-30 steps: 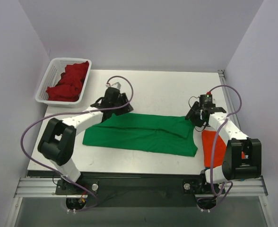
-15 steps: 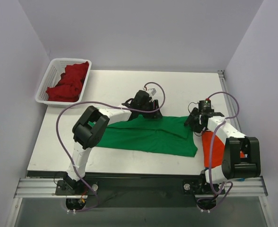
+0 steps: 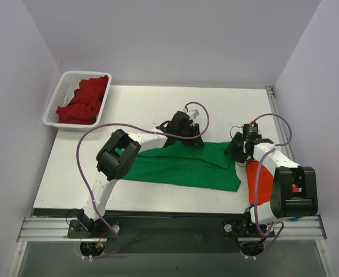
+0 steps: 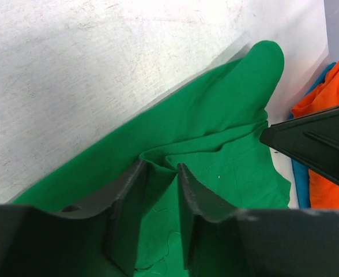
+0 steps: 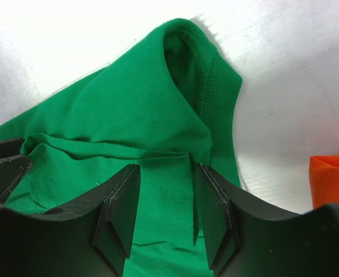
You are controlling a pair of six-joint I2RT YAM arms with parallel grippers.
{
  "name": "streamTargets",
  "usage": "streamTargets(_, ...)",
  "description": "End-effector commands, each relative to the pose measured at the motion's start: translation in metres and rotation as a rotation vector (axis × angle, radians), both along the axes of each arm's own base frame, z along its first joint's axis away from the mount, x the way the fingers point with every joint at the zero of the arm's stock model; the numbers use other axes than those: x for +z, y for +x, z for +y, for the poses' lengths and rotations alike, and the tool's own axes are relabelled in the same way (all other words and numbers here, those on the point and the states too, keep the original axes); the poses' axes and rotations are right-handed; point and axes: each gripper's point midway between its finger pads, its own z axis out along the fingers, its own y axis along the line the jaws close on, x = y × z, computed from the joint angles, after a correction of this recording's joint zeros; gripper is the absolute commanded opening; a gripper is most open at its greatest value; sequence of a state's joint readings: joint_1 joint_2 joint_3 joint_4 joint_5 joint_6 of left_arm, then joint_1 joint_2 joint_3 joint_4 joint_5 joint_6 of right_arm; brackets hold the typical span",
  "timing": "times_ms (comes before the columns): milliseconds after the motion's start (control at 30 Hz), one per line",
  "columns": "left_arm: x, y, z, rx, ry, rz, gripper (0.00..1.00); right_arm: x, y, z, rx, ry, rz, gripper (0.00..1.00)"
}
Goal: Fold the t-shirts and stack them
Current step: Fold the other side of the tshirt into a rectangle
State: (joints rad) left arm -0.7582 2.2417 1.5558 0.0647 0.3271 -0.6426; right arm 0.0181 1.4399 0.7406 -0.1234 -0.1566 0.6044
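Observation:
A bright green t-shirt point(image 3: 187, 167) lies across the table's middle, its left end lying out flat. My left gripper point(image 3: 191, 137) is at the shirt's far edge, closing on a fold of green cloth point(image 4: 215, 115) between its fingers point(image 4: 184, 190). My right gripper point(image 3: 237, 151) sits over the shirt's far right corner point(image 5: 135, 109), open, with cloth under the jaws. A folded orange t-shirt point(image 3: 256, 179) lies at the right on a blue one point(image 4: 301, 184). A dark red t-shirt point(image 3: 86, 101) fills the basket.
The white slotted basket point(image 3: 51, 109) stands at the far left corner. The two grippers are close together; the right gripper's body point(image 4: 319, 138) shows in the left wrist view. Walls enclose the table on three sides.
My left gripper has swept from the shirt's far left corner to the right along the far edge. My right gripper has shifted only slightly.

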Motion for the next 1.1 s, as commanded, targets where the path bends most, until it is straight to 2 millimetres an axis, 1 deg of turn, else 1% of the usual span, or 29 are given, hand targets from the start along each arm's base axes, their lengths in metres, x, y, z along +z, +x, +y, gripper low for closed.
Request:
streamTargets(0,0.023,0.007,-0.015,-0.032,-0.068,-0.056,0.37,-0.002,-0.003,-0.003,-0.013,0.004,0.011,0.43)
streamTargets(100,0.027,0.006,-0.017,-0.037,-0.077,-0.062,0.28,-0.004,-0.004,-0.004,-0.015,0.003,0.018,0.40)
streamTargets(133,0.028,0.006,-0.017,-0.042,-0.079,-0.062,0.22,-0.004,-0.003,-0.003,-0.015,0.007,0.015,0.36)
streamTargets(200,0.030,0.004,-0.017,-0.045,-0.084,-0.063,0.15,-0.005,-0.003,-0.004,-0.017,0.006,0.015,0.36)
streamTargets(233,0.032,0.003,-0.017,-0.048,-0.087,-0.064,0.11,-0.004,-0.002,-0.003,-0.017,0.008,0.012,0.33)
streamTargets(400,0.038,-0.003,-0.015,-0.052,-0.100,-0.063,0.02,-0.003,0.000,-0.001,-0.012,0.017,0.008,0.21)
streamTargets(433,0.042,-0.003,-0.014,-0.052,-0.104,-0.068,0.00,-0.002,0.000,-0.002,-0.014,0.020,0.006,0.15)
streamTargets(500,0.045,-0.005,-0.012,-0.052,-0.106,-0.073,0.00,-0.002,-0.001,-0.001,-0.011,0.022,0.003,0.10)
streamTargets(533,0.049,-0.006,-0.010,-0.049,-0.110,-0.080,0.00,0.001,0.000,0.000,-0.011,0.026,-0.006,0.04)
streamTargets(633,0.055,-0.011,-0.007,-0.056,-0.119,-0.087,0.00,0.004,-0.003,0.001,-0.009,0.034,-0.015,0.00)
streamTargets(700,0.057,-0.014,-0.004,-0.060,-0.118,-0.091,0.00,0.006,-0.004,0.003,-0.009,0.041,-0.022,0.00)
streamTargets(733,0.064,-0.015,-0.003,-0.057,-0.127,-0.104,0.00,0.009,-0.006,0.004,-0.008,0.048,-0.031,0.00)
streamTargets(767,0.061,-0.018,0.000,-0.060,-0.120,-0.099,0.00,0.010,-0.007,0.004,-0.005,0.050,-0.034,0.00)
streamTargets(800,0.062,-0.019,0.001,-0.060,-0.122,-0.104,0.00,0.011,-0.009,0.005,-0.004,0.052,-0.037,0.00)
streamTargets(833,0.069,-0.020,0.003,-0.060,-0.129,-0.113,0.00,0.009,-0.013,0.006,-0.003,0.054,-0.031,0.00)
streamTargets(867,0.064,-0.024,0.006,-0.060,-0.118,-0.106,0.00,0.014,-0.013,0.008,0.003,0.062,-0.049,0.00)
streamTargets(967,0.069,-0.028,0.011,-0.059,-0.124,-0.119,0.00,0.017,-0.022,0.010,0.006,0.067,-0.059,0.00)
streamTargets(1000,0.064,-0.032,0.014,-0.061,-0.117,-0.111,0.00,0.017,-0.024,0.011,0.009,0.067,-0.062,0.00)
streamTargets(1033,0.067,-0.033,0.017,-0.057,-0.121,-0.117,0.00,0.017,-0.027,0.013,0.014,0.067,-0.061,0.00)
streamTargets(1067,0.065,-0.034,0.018,-0.058,-0.119,-0.115,0.00,0.019,-0.031,0.015,0.019,0.070,-0.070,0.00)
